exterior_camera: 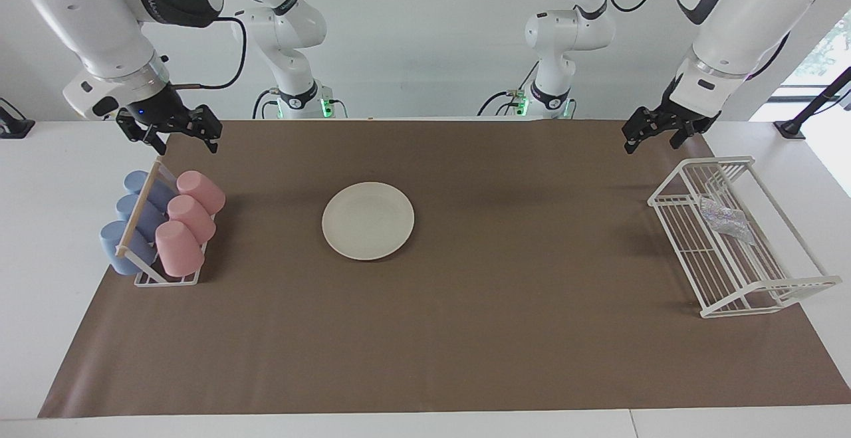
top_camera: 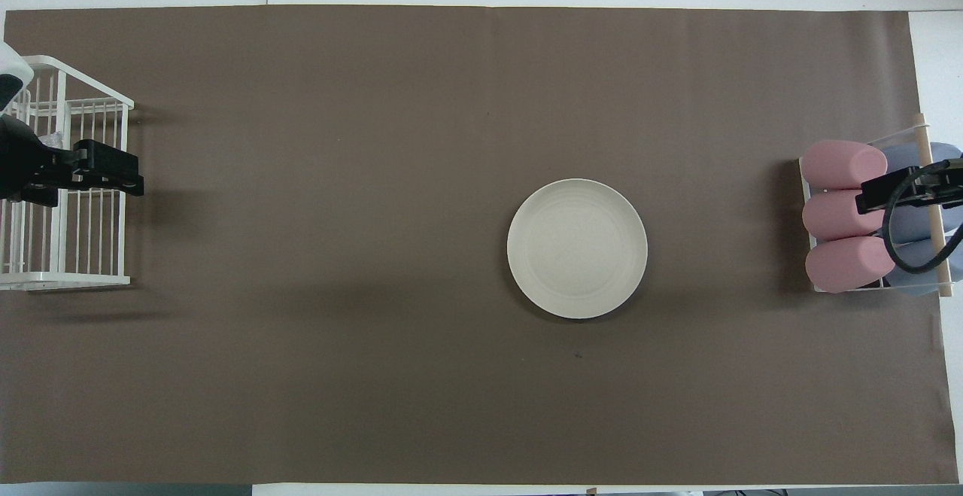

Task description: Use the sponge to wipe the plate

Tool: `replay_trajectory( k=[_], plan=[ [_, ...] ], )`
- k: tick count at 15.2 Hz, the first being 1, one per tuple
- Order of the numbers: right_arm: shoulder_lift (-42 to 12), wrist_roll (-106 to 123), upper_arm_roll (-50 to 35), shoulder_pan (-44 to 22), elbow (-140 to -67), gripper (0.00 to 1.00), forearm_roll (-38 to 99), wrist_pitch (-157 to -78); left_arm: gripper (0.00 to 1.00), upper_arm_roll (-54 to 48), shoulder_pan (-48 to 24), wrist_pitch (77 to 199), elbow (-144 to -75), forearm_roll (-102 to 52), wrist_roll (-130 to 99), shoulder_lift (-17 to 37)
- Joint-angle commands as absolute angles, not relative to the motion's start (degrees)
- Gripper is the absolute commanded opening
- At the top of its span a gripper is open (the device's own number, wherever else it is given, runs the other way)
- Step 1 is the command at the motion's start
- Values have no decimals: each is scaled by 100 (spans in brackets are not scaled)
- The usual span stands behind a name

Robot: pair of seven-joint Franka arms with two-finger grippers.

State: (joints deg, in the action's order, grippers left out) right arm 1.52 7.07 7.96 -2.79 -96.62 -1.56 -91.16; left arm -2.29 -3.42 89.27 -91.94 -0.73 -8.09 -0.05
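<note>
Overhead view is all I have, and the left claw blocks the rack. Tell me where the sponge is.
Observer: The sponge lies inside the white wire rack, on its floor, toward the end nearer the robots.
Operator: Confirm whether the left claw touches it.
Observer: No. The left claw hangs in the air over the rack, open and empty.
Operator: Report the right claw's height.
Observer: The right claw is also raised, open, above the cup holder, touching no cup.
</note>
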Motion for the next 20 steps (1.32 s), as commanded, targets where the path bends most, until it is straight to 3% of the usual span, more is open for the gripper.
replay_trajectory(
  k=[1, 11, 17, 20],
  plan=[
    [246, 589, 765, -264, -9747, 100, -105, -9105, 100, -237, -334, 8895, -9272, -132, -765, -79],
    [246, 589, 765, -255, -9747, 100, -105, -9097, 100, -246, -360, 8956, -9255, -27, -791, -70],
    [246, 589, 765, -264, -9747, 100, -105, -9105, 100, -308, -720, 9087, -9333, 1860, -1019, 26],
    [255, 606, 765, -281, -9747, 100, -105, -8896, 100, -308, -843, 9543, -9868, 3063, -1063, 35]
  ],
)
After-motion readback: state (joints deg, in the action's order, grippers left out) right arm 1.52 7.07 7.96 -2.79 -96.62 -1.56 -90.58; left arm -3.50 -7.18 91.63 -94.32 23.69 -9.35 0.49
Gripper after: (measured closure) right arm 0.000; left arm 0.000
